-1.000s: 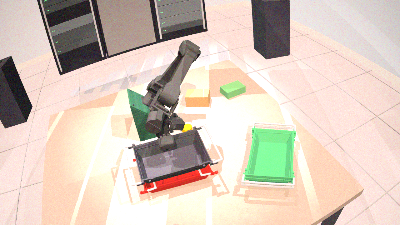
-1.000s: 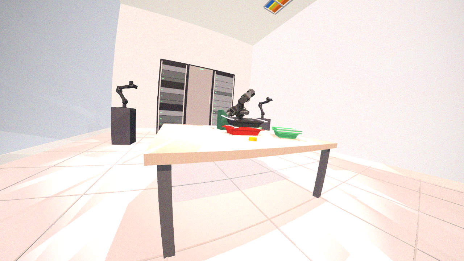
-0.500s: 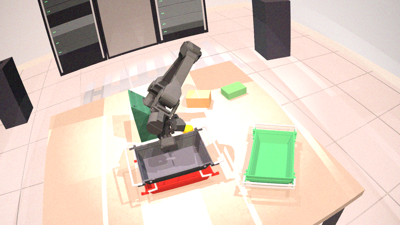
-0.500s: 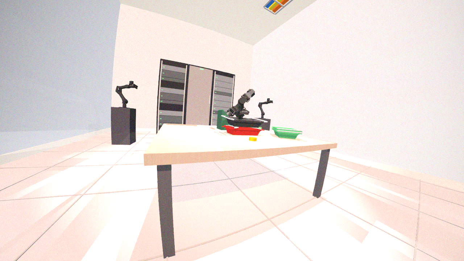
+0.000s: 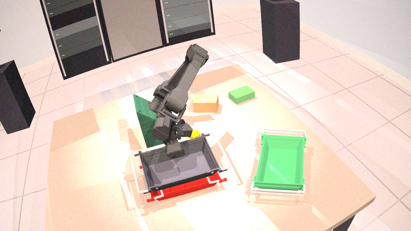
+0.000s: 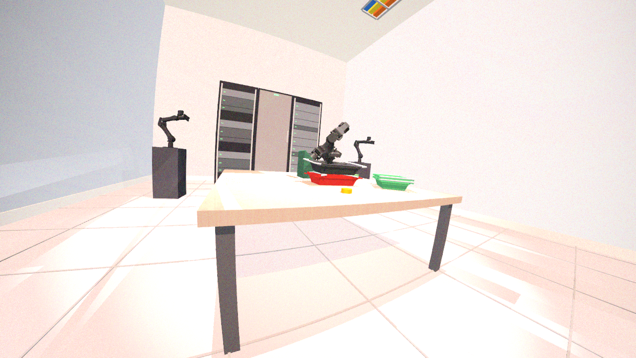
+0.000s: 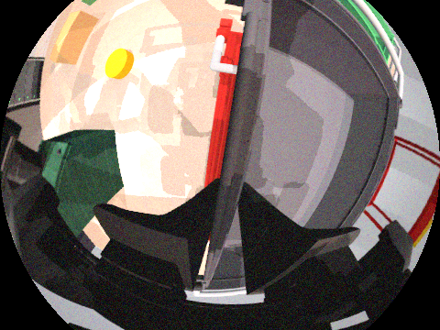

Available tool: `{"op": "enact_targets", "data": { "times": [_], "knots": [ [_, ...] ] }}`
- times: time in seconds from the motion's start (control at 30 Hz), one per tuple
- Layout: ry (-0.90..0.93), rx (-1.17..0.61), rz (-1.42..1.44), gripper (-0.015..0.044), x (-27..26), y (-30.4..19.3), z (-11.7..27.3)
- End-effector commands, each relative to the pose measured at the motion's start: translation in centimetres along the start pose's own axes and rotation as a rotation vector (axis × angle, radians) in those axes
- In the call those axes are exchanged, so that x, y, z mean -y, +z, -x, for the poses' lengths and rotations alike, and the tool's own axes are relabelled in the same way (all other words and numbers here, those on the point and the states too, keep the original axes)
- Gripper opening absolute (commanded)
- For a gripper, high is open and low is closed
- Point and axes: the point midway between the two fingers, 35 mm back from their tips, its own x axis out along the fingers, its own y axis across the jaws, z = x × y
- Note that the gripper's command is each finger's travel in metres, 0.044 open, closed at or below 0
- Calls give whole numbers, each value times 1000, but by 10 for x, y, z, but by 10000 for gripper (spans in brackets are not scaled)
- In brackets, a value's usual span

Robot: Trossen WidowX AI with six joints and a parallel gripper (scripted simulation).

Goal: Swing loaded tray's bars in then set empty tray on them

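The empty dark grey tray (image 5: pixel 186 181) (image 6: pixel 335 169) (image 7: pixel 293 119) is in the air, roughly level, above the red tray (image 5: pixel 189 188) (image 6: pixel 333 179) (image 7: pixel 221 115). My gripper (image 5: pixel 174 156) (image 7: pixel 230 185) is shut on the grey tray's far long wall. The grey tray's own white bars stick out past its ends. White bar ends of the red tray show at its near side, one on the left (image 5: pixel 158 197) and one on the right (image 5: pixel 213 181), turned in over its top. The exterior view shows the grey tray close above the red one; contact cannot be told. The load inside is hidden.
A green tray (image 5: pixel 283 185) (image 6: pixel 393 182) stands to the right. A dark green block (image 5: pixel 147 123) (image 7: pixel 92 174) stands close behind left. A yellow disc (image 5: pixel 195 134) (image 7: pixel 120 63), an orange block (image 5: pixel 205 103) and a light green block (image 5: pixel 241 94) lie behind. The exterior view shows a yellow disc (image 6: pixel 346 190) in front.
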Motion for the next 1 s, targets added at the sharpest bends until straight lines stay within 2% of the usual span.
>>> {"op": "enact_targets", "data": {
  "times": [0.0, 0.97],
  "knots": [
    [24, 1, -8, 0, -7, 1, -8],
    [35, 1, -12, 0, -11, 2, -14]
  ]
}}
